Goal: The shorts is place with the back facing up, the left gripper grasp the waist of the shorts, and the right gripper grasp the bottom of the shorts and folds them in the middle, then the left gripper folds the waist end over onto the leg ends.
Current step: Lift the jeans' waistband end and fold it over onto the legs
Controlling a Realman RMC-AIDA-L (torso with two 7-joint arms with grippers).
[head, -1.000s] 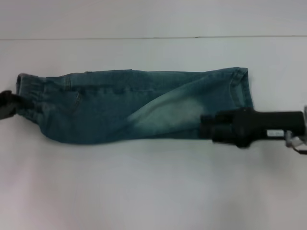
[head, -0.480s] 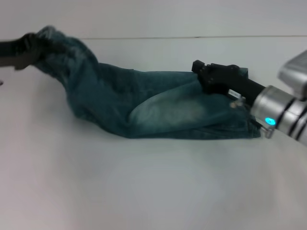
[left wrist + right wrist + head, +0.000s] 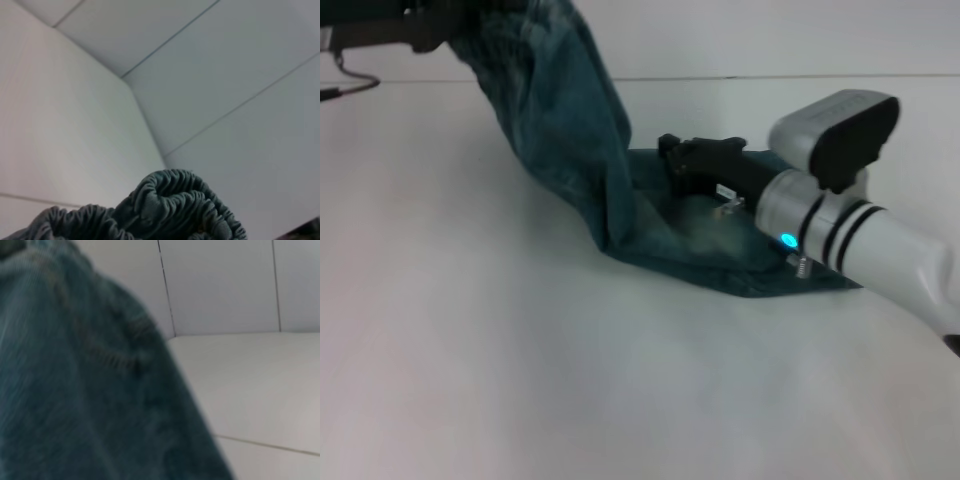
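We have the shorts (image 3: 620, 190) folded lengthwise on the white counter (image 3: 520, 380), and the last fold is under way: the left claw (image 3: 440, 22) holds the waist (image 3: 175, 210) lifted high, at the far left of the shorts, with the gathered band bunched right at its wrist camera. Its fingers look closed on that band, though we see them only from the head view. The right claw (image 3: 680, 160) rests low over the leg portion, near the middle of the shorts; whether it is pinching cloth or only pressing, we cannot tell.

To do this well, we judge the waist should travel in an arc over the right claw and come down square on the hems, the denim kept taut so no slack bunches at the crease. The right arm stays in during the fold.

Around the shorts the counter shows bare, so the sweep has room.
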